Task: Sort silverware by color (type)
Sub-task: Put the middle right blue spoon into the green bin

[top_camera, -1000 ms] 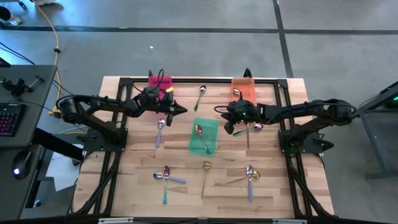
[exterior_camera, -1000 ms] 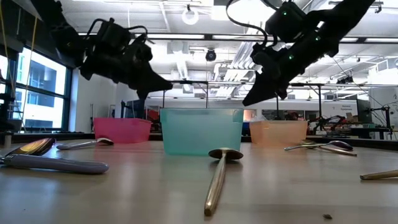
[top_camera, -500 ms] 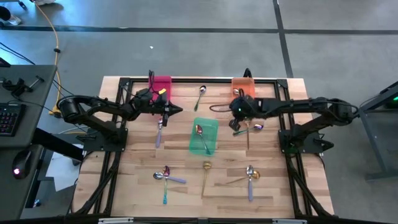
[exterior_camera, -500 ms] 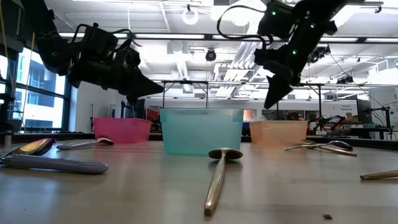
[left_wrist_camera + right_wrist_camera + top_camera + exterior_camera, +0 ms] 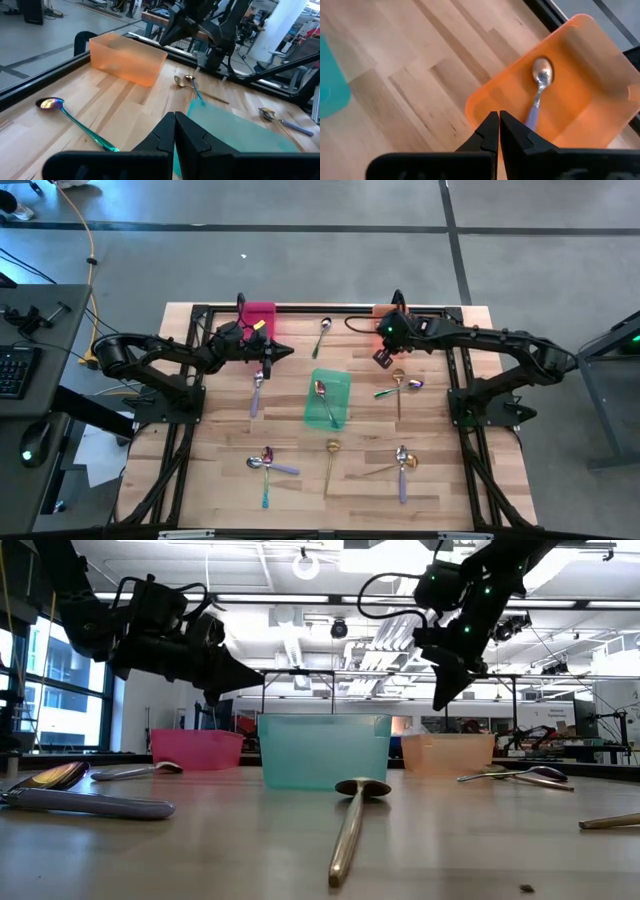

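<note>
Spoons (image 5: 329, 463) scattered flat; one (image 5: 538, 95) in orange bin (image 5: 580, 65).

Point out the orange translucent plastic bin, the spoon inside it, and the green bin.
Orange translucent plastic bin (image 5: 580, 107): right wrist view, on its floor.
Purple-handled spoon (image 5: 542, 70): right wrist view, on its bowl.
Green translucent plastic bin (image 5: 322, 750): low view, on its front wall.

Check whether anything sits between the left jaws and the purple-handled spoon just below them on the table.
Nothing visible blocks it. The left gripper hangs shut above the table, and the purple-handled spoon lies on bare wood, clear of the green bin.
</note>
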